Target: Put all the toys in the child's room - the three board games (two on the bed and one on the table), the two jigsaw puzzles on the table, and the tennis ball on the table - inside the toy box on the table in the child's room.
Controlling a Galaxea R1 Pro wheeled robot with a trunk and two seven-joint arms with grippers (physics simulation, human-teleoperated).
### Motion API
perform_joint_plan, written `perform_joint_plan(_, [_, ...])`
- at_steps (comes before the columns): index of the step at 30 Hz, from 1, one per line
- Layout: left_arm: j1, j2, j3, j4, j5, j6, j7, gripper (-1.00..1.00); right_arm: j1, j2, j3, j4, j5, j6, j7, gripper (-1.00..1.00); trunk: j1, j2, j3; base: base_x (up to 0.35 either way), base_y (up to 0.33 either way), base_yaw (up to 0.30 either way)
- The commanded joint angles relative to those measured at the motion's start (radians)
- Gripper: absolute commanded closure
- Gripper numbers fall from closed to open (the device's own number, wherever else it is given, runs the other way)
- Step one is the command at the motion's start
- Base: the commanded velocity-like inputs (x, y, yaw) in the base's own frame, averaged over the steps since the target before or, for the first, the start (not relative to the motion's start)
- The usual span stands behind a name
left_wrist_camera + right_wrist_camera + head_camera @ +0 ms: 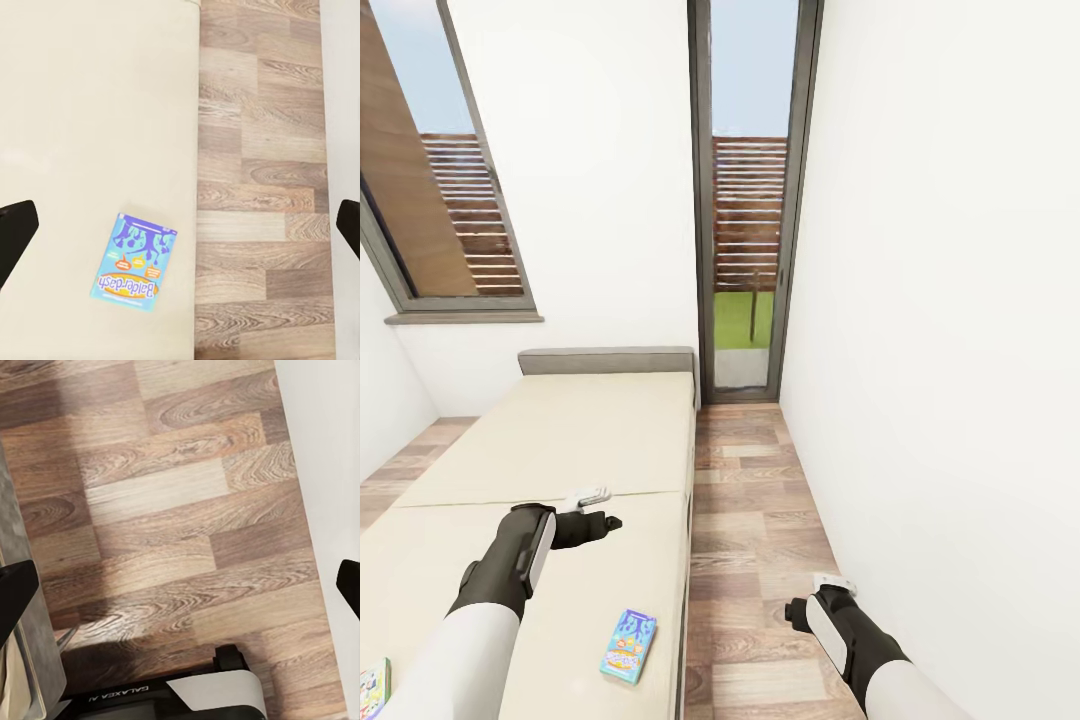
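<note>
The left hand (603, 521) hangs above the beige mattress of the bed (560, 440), fingers spread wide with nothing between them; the blue board game (628, 646) lettered "Balderdash" lies flat on the mattress near its floor-side edge, closer to the robot than the hand and apart from it. The right hand (800, 612) hangs over the wood-plank floor (750, 520) between bed and white wall, also wide open and empty. A second board game (373, 688) shows partly on the mattress at the head view's lower left corner.
</note>
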Motion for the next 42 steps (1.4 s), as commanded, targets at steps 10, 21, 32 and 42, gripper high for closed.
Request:
perform_joint_plan(10, [-0.001, -0.001, 0.004, -0.001, -0.012, -0.055, -0.009, -1.00, -0.001, 0.000, 0.007, -0.001, -0.010, 0.004, -0.009, -1.00, 0.001, -0.002, -0.007, 0.000, 0.000, 0.000])
perform_joint_plan(21, [-0.001, -0.002, -0.012, 0.051, -0.017, -0.143, 0.003, -1.00, -0.001, 0.000, 0.007, -0.001, -0.011, 0.005, -0.009, -1.00, 0.001, -0.002, -0.020, 0.000, 0.000, 0.000])
perform_joint_plan(32, [-0.002, -0.027, -0.040, 0.171, -0.021, -0.270, 0.012, -1.00, -0.001, 0.000, 0.007, -0.001, -0.012, 0.005, -0.010, -1.00, 0.001, -0.002, -0.038, 0.000, 0.000, 0.000])
perform_joint_plan(42, [-0.003, -0.097, -0.066, 0.264, -0.023, -0.437, 0.169, -1.00, -0.001, 0.000, 0.006, -0.001, -0.012, 0.007, -0.010, -1.00, 0.001, -0.002, -0.054, 0.000, 0.000, 0.000])
